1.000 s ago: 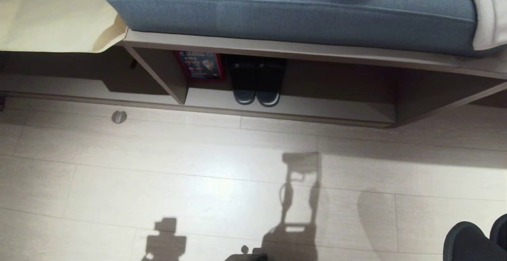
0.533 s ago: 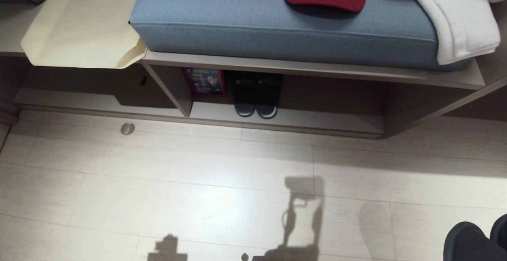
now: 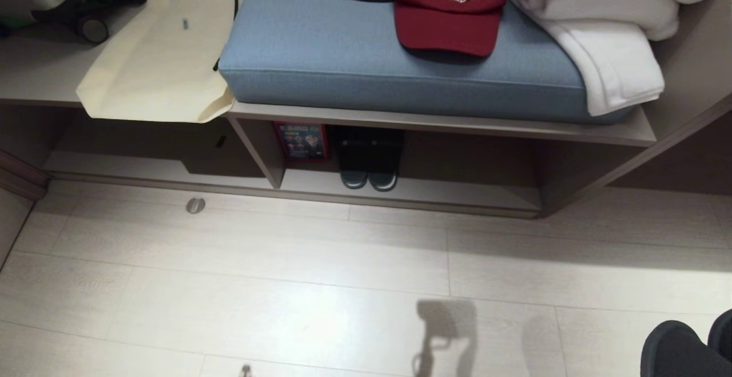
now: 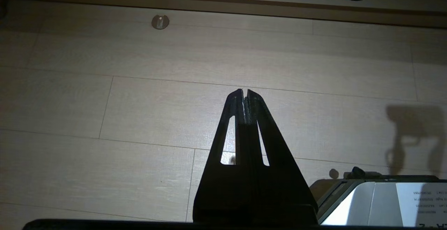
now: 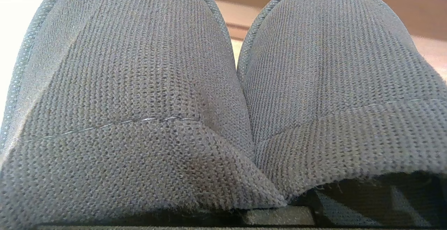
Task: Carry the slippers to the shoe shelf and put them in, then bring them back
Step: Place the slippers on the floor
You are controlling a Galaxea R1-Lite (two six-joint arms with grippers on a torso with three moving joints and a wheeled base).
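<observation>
The slippers (image 5: pixel 223 83) hang at the near right, clamped in my closed right pincer, which is hidden under them. They are not yet in the shoe shelf (image 3: pixel 469 193), far ahead. My left pincer (image 4: pixel 244 95) is closed and empty. Since earlier only my view rose, so more of the counter (image 3: pixel 434 122) shows.

The slippers (image 5: pixel 223 94) are cut off by every edge; the right gripper's fingers are hidden behind them.
</observation>
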